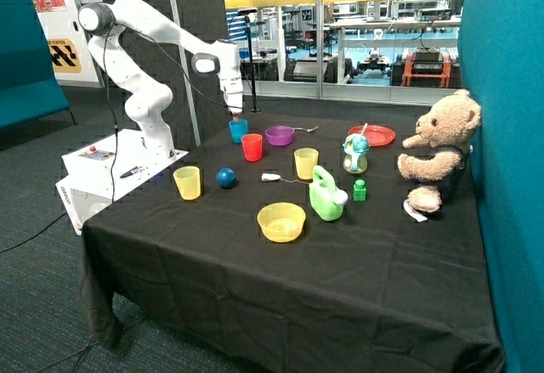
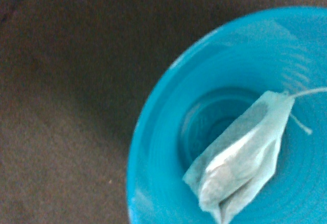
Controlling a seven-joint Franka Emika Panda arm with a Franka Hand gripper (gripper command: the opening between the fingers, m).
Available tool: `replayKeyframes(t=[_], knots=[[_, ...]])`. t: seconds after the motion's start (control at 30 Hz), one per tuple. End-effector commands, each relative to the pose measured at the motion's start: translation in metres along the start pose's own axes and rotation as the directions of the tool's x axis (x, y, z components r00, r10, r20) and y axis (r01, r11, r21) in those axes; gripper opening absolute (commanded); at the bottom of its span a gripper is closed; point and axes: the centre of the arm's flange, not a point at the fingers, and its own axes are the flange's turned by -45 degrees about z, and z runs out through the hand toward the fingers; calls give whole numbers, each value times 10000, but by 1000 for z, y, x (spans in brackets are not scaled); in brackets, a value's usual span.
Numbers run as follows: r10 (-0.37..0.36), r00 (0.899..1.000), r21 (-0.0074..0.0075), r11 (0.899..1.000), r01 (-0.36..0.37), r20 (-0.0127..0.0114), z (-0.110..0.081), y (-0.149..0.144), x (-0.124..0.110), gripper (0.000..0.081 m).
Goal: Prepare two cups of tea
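The light blue cup [image 1: 238, 130] stands at the table's far edge, with the red cup [image 1: 252, 147] just in front of it. My gripper [image 1: 233, 113] is right above the blue cup's mouth. The wrist view looks straight down into the blue cup [image 2: 168, 132]. A pale tea bag [image 2: 245, 157] hangs or lies inside it, and its thin string [image 2: 309, 91] runs off past the rim. I am not holding that bag. A second tea bag [image 1: 270, 177] lies flat on the black cloth between the blue ball and a yellow cup.
Nearby are a purple bowl [image 1: 280, 135] with a spoon [image 1: 306, 128], two yellow cups [image 1: 187, 182] [image 1: 306, 162], a blue ball [image 1: 225, 178], a yellow bowl [image 1: 281, 221], a green toy teapot [image 1: 325, 194], a sippy bottle [image 1: 355, 154], a red plate [image 1: 371, 135] and a teddy bear [image 1: 438, 148].
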Motion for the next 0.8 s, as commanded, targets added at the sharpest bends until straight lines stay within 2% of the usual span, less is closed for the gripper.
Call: replayKeyframes(t=[0.0, 0.1, 0.47, 0.5, 0.77], knots=[[250, 9997, -32, 9997, -250, 61, -9, 15, 14, 588], [429, 9991, -33, 9991, -429, 61, -15, 27, 24, 554], [1220, 9925, -38, 9925, -1220, 58, -35, 66, 60, 510], [1284, 9917, -38, 9917, -1284, 58, -36, 69, 63, 486], [1935, 9811, -42, 9811, -1934, 55, -43, 96, 73, 514]])
